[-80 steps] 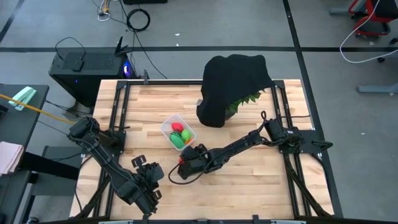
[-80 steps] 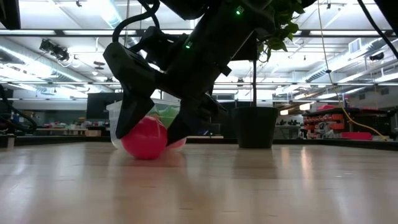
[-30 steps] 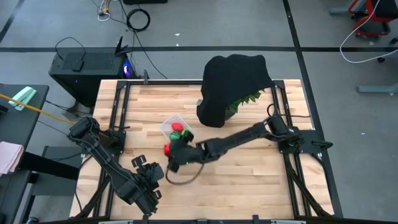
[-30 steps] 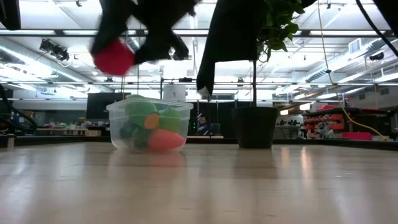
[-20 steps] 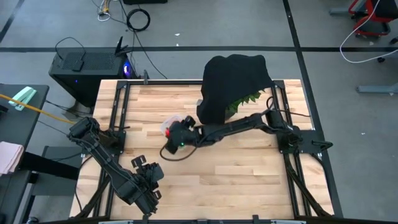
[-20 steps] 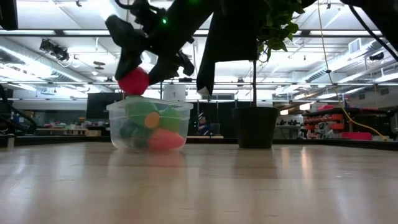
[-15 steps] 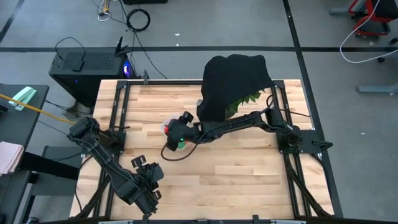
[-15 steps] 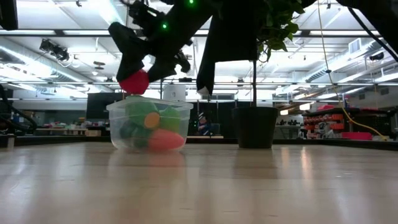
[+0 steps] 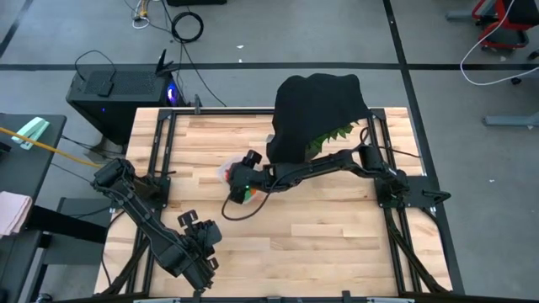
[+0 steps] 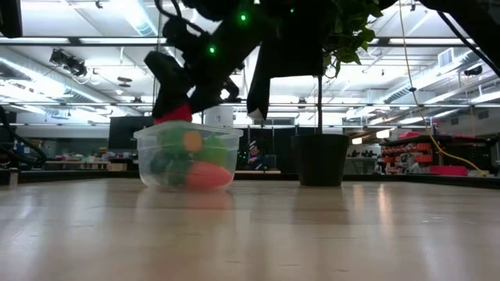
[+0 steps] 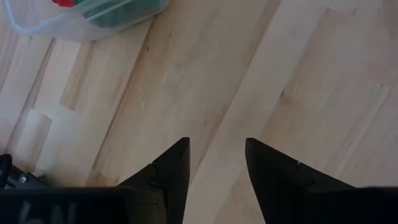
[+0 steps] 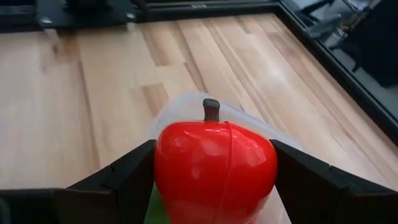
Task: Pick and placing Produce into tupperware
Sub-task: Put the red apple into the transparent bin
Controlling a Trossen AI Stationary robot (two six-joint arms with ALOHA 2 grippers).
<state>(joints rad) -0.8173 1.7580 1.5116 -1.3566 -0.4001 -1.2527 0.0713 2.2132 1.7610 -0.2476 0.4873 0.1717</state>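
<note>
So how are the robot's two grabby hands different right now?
The right gripper has its jaws shut on a red apple; the left gripper holds nothing, jaws apart. The right gripper hangs over the clear tupperware with toy produce inside; the left gripper waits near the table's front-left corner, aimed at bare wood. Both are dark, with two fingers.

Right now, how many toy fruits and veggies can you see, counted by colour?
Red: 2, the red apple in the right gripper and a red toy in the tupperware
Orange: 1, the orange toy
Green: at least 2, the green toys overlap
Total: at least 5
</note>
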